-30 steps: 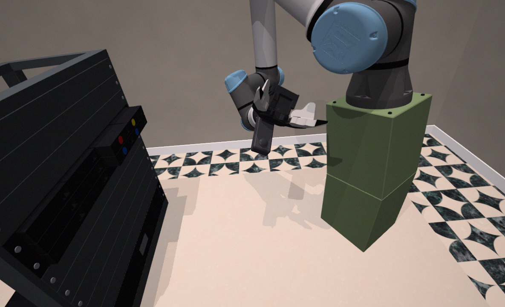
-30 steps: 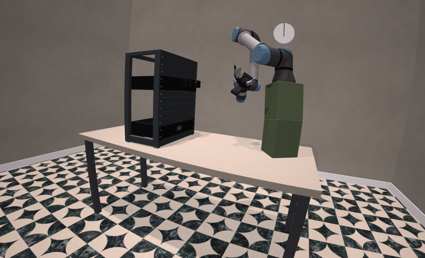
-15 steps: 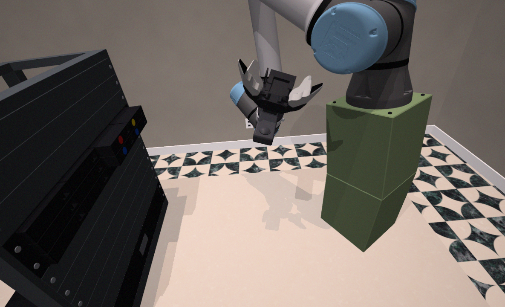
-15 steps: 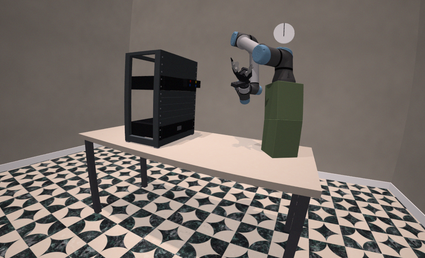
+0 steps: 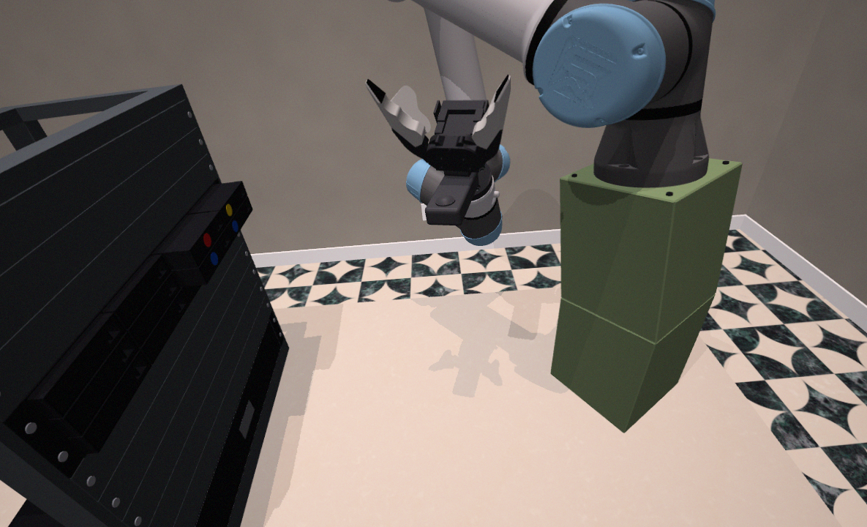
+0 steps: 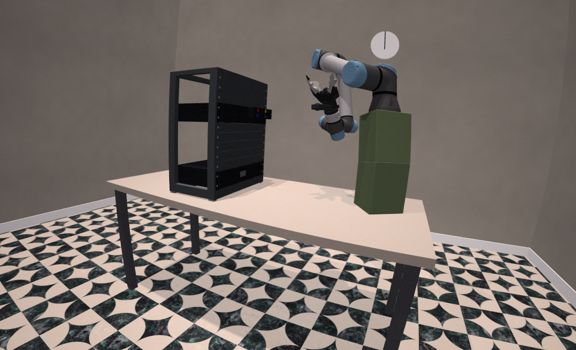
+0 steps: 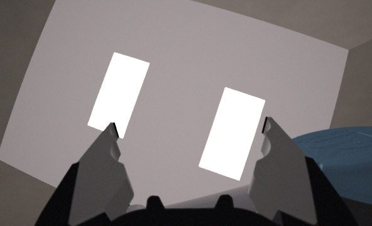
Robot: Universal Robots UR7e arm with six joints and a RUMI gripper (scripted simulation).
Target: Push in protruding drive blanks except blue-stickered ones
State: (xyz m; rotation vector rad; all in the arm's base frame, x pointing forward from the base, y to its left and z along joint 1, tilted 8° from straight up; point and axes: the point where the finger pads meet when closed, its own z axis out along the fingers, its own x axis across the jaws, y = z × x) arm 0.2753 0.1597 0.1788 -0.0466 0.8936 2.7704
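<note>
The dark rack stands upright on the table. Its drive bay crosses the upper part of the front. At the bay's far end, dark blocks stick out. They bear a red sticker and a yellow sticker, each above a blue sticker. Borders between single blanks are hard to make out in the dark. My gripper is open and empty, pointing up, well away from the rack's front.
The green pedestal carries the arm at the other end of the table. The wrist view looks up at the ceiling with two bright lamps. A blue arm joint shows at its right edge.
</note>
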